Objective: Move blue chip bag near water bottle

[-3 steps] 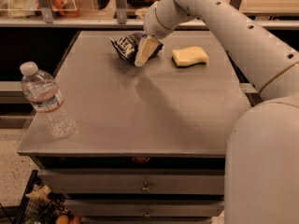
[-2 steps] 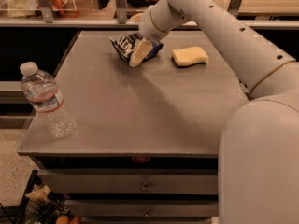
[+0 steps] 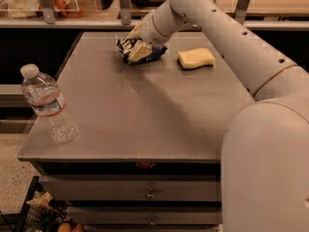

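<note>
The blue chip bag point(image 3: 126, 47) lies crumpled on the far middle of the grey table point(image 3: 145, 115). My gripper point(image 3: 136, 46) is down on the bag, with one pale finger lying across its top and the bag between the fingers. The water bottle point(image 3: 48, 105) stands upright near the table's front left corner, far from the bag and the gripper. My white arm reaches in from the right across the table's back half.
A pale yellow sponge point(image 3: 196, 58) lies to the right of the bag. A shelf rail point(image 3: 72, 23) runs behind the table's far edge. Drawers point(image 3: 149, 193) sit under the tabletop, and a wire basket point(image 3: 38, 211) stands on the floor at front left.
The gripper has slid a little to the left over the bag and sits lower on it. The bottle and the sponge have not moved.
</note>
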`<state>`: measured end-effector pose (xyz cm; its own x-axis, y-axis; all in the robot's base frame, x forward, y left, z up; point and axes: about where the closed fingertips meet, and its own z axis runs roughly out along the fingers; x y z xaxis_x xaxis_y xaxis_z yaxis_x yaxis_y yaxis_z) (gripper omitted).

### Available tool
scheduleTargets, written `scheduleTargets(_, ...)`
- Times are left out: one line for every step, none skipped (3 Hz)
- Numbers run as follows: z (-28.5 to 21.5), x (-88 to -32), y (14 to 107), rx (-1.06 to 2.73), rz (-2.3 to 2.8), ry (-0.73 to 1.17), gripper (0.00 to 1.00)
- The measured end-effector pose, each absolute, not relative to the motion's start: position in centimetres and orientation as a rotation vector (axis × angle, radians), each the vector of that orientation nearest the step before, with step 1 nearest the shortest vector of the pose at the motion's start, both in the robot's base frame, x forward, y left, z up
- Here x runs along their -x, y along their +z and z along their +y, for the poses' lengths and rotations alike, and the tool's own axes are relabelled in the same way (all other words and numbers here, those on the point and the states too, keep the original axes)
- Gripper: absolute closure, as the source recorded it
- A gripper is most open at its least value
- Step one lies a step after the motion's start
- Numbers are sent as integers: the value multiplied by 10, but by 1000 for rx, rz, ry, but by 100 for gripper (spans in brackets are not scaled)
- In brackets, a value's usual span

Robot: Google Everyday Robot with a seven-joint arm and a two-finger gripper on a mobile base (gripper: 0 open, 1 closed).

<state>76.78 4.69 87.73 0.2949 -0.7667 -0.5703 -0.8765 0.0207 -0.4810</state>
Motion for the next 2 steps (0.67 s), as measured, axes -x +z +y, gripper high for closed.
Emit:
scheduleTargets(46,-767,877,1760,1486,174,85)
scheduleTargets(38,-770,888,1751,1476,137,100)
